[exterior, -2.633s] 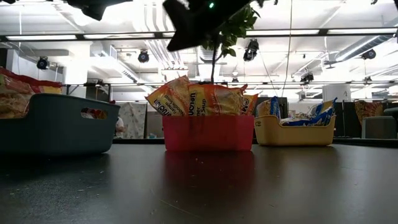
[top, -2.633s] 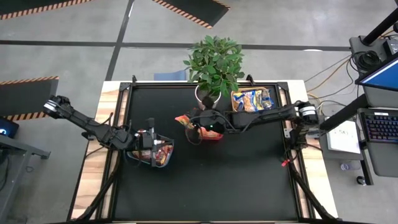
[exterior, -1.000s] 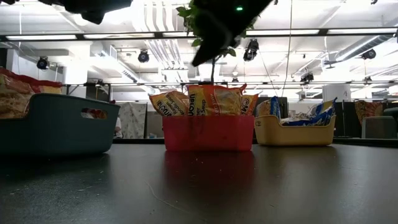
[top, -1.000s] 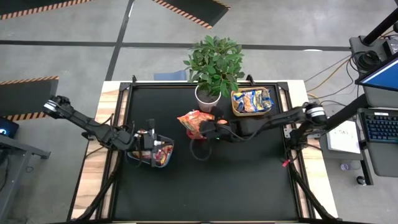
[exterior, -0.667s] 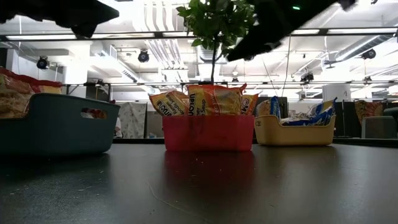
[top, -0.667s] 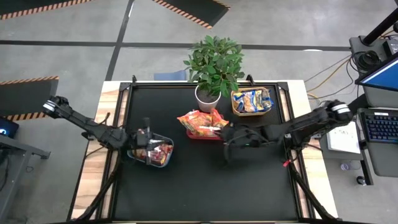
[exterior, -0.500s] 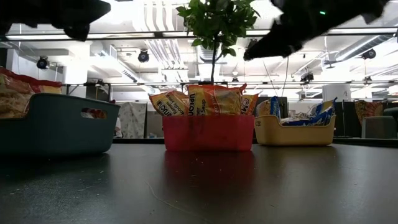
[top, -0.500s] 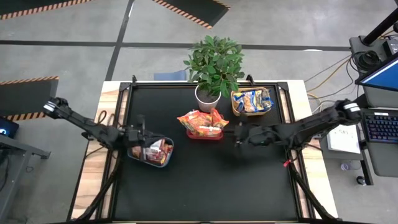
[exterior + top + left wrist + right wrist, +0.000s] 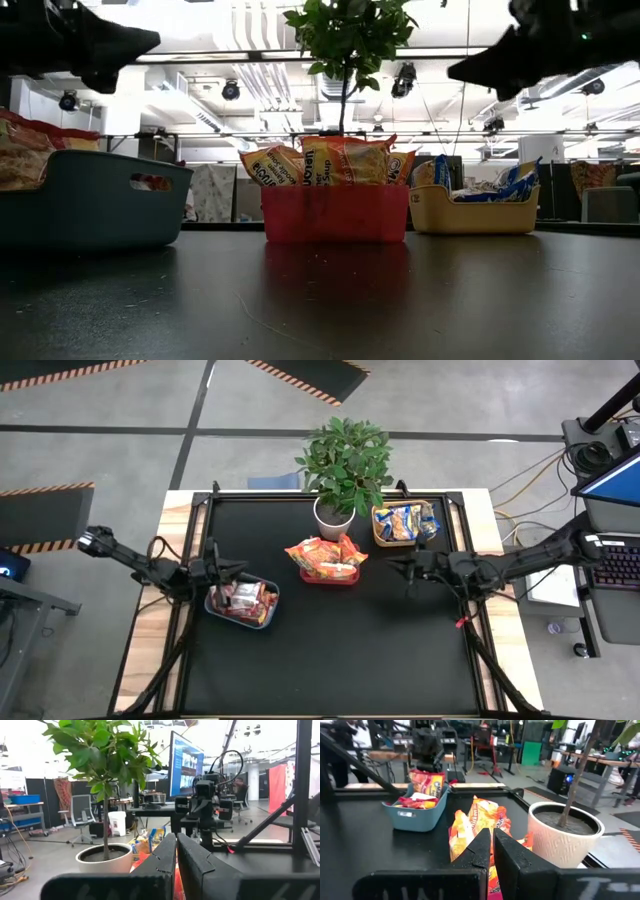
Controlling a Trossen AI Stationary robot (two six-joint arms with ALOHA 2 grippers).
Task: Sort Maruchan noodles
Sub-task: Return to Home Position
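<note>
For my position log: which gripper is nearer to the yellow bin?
Right. The right gripper is close by the yellow bin; the left gripper is across the table, over the grey-blue bin.

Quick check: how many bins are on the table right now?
3. A grey-blue bin on the left, a red bin in the centre in front of the plant pot, a yellow bin at back right beside that pot. None seems hidden.

Orange packs point(image 9: 330, 162) fill red bin point(image 9: 335, 218); blue packs point(image 9: 505, 180), yellow bin point(image 9: 472, 219).
</note>
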